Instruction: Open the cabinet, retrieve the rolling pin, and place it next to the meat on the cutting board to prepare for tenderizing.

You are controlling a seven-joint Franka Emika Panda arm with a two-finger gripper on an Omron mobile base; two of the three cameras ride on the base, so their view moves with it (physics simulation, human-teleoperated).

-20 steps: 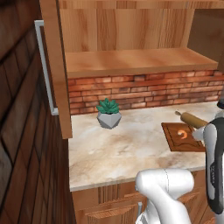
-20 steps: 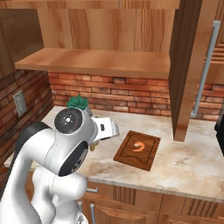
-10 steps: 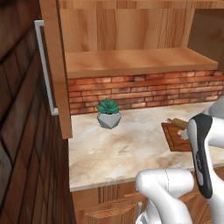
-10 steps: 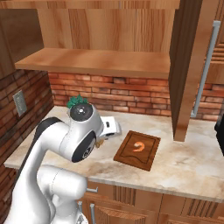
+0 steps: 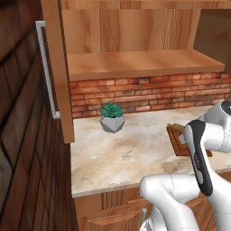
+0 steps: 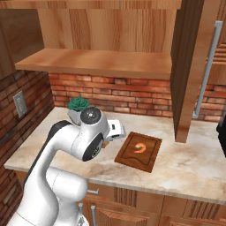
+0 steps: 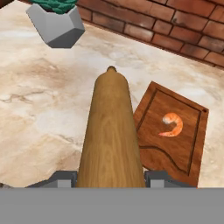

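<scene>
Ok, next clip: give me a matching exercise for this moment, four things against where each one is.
Things:
1. rolling pin
2. meat
3. cutting board
4. potted plant

Places:
A. lying on the cutting board
B. held between the fingers of the gripper, above the counter
C. on the counter by the brick wall
D. flat on the marbled counter, under the open cabinet

Pairs: 1-B, 2-A, 3-D, 4-C

Smooth wooden rolling pin (tan), marbled counter
</scene>
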